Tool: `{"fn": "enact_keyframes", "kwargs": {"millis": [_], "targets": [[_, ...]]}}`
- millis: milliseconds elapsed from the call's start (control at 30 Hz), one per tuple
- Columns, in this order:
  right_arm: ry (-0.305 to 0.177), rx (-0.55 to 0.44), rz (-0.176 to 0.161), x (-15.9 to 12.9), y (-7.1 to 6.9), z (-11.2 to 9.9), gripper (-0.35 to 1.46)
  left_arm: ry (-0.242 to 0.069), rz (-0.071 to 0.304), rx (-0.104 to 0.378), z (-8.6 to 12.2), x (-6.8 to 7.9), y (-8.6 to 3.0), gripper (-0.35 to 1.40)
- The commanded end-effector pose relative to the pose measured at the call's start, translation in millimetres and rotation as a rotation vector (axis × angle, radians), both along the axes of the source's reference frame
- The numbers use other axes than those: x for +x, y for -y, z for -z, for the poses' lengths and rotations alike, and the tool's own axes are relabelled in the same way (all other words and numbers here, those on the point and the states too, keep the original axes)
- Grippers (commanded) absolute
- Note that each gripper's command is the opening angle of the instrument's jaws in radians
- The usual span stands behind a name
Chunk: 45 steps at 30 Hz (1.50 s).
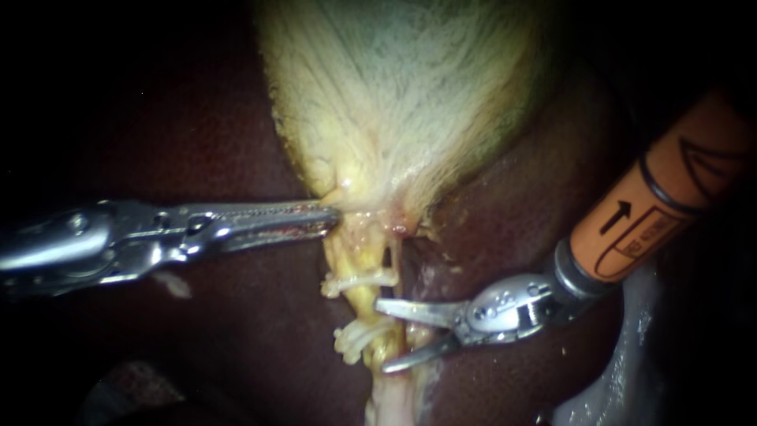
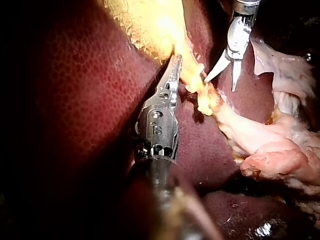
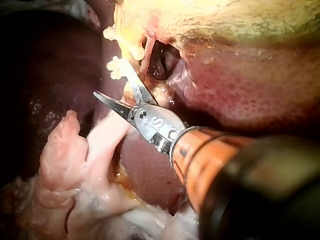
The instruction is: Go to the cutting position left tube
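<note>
The pale yellow gallbladder (image 1: 394, 95) lies on the dark red liver (image 1: 197, 142). My left instrument (image 1: 330, 219) comes in level from the left, and its jaws are shut on the gallbladder's neck. Below the neck runs the yellow left tube (image 1: 356, 306) with two white clips: an upper clip (image 1: 359, 280) and a lower clip (image 1: 356, 338). My right instrument (image 1: 381, 335), on an orange shaft, has open blades just right of the tube; its upper blade points between the clips and its lower blade below the lower clip. The right wrist view shows these blades (image 3: 109, 80) beside a clip (image 3: 116, 67).
A second thin tube (image 1: 397, 252) runs right of the clipped one, with a dark gap (image 3: 160, 60) between them. Loose pale tissue (image 1: 623, 363) lies under the orange shaft and shows pink in the wrist views (image 2: 270, 145) (image 3: 75, 165). Liver surrounds everything.
</note>
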<state>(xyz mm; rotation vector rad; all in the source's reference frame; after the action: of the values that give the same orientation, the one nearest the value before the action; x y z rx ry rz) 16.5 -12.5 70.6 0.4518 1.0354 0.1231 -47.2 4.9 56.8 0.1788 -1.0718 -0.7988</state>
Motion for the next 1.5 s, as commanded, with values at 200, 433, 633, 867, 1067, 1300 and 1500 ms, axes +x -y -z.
{"fn": "enact_keyframes", "kwargs": {"millis": [200, 433, 633, 867, 1067, 1300, 1500], "targets": [[0.037, -0.012, -0.005, -0.3, -0.8, -1.0, 1.32, -0.002, 0.003, -0.001, 1.1, -0.2, 0.6, -0.03], [0.046, -0.016, -0.018, 0.7, -1.4, -1.7, 1.31, 0.005, 0.008, 0.003, 2.2, -0.6, 1.3, -0.03], [0.048, -0.017, -0.021, 1.6, -1.4, -1.9, 1.31, 0.006, 0.006, 0.002, 2.2, -0.8, 1.5, -0.03], [0.013, 0.016, -0.002, 3.1, -0.8, -2.0, 1.33, 0.006, 0.006, 0.002, 2.1, -0.9, 1.4, -0.03], [-0.047, 0.067, 0.015, 4.7, 0.1, -1.7, 1.31, 0.007, 0.005, 0.002, 1.3, -0.7, 1.0, -0.03], [-0.085, 0.103, 0.022, 6.4, 0.2, -1.5, 1.30, 0.007, 0.004, 0.001, 0.5, -0.5, 0.8, -0.03], [-0.082, 0.144, -0.011, 7.8, 0.0, -1.6, 1.30, 0.006, 0.005, 0.000, 0.4, -0.7, 1.0, -0.03]]}}
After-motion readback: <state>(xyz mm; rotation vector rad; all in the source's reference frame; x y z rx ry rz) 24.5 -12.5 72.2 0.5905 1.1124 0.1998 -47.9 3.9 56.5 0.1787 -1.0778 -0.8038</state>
